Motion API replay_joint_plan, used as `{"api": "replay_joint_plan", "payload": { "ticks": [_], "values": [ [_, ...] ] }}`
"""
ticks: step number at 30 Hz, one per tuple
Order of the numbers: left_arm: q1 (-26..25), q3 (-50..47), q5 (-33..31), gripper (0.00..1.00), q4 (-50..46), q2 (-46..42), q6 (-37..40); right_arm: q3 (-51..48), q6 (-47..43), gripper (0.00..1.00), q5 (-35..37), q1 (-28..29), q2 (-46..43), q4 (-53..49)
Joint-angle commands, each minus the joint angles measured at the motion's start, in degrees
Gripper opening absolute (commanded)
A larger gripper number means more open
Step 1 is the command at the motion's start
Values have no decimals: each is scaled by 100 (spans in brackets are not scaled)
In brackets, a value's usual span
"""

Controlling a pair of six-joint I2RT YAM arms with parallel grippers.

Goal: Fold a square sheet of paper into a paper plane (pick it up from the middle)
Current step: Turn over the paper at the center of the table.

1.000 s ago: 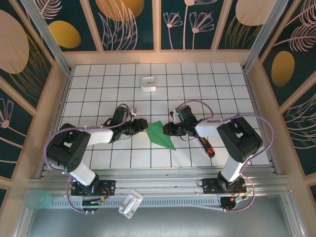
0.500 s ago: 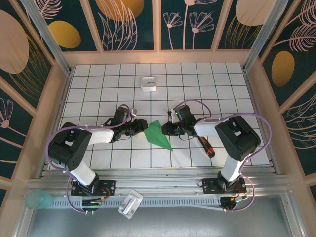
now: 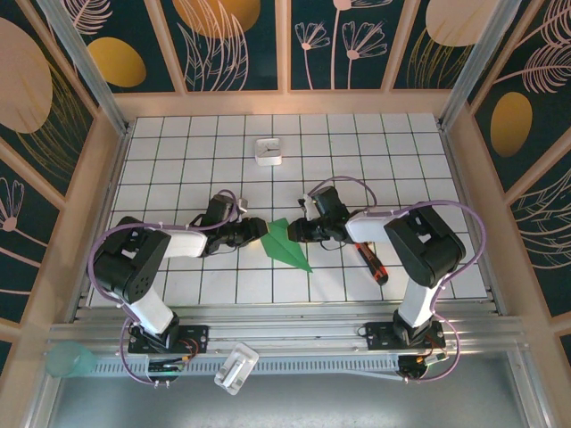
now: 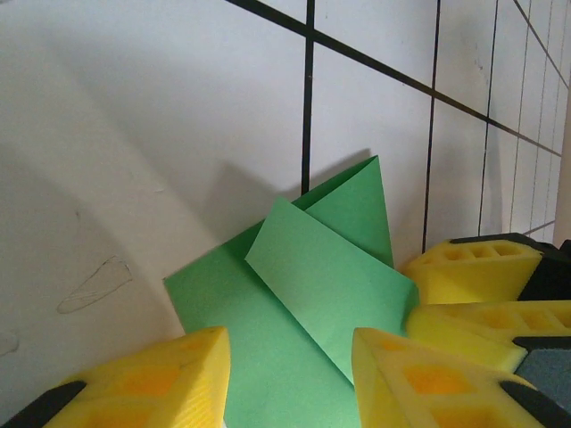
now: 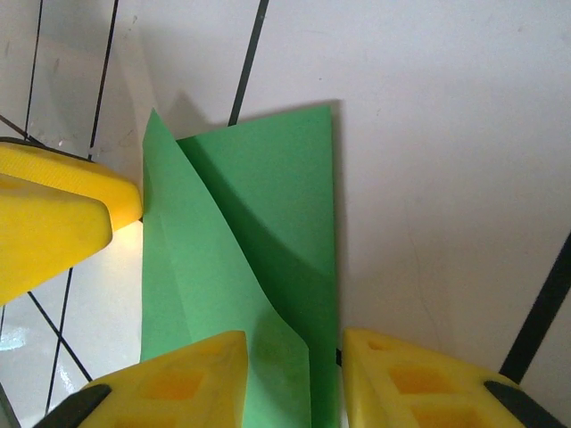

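Two end effectors meet at the square sheet of paper (image 3: 287, 242), lying mid-desk (image 3: 178, 143). Left end effector (image 4: 285, 357) and right end effector (image 5: 294, 357) straddle it, jaws half parted. Expect light, limp, slippery stock: pinch layered folds.

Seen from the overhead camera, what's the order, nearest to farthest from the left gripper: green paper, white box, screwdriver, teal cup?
From the left gripper:
1. green paper, right at its tips.
2. white box, toward the back wall.
3. screwdriver, over on the right side.
4. teal cup, near-left corner, off the tiles.
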Motion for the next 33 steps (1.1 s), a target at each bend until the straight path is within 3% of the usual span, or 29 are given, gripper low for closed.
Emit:
{"api": "replay_joint_plan", "payload": {
  "ticks": [1,10,27,33],
  "values": [
    [-31,92,92,41,55,329,90,52,-23,32,-408,102,125,51],
    [-31,115,92,41,56,389,97,-47,40,22,-764,-26,1,228],
    [-26,93,101,41,60,444,97,-18,-28,27,-806,113,167,411],
    [-31,66,103,41,105,467,92,58,-173,27,-499,261,210,272]
  ]
}}
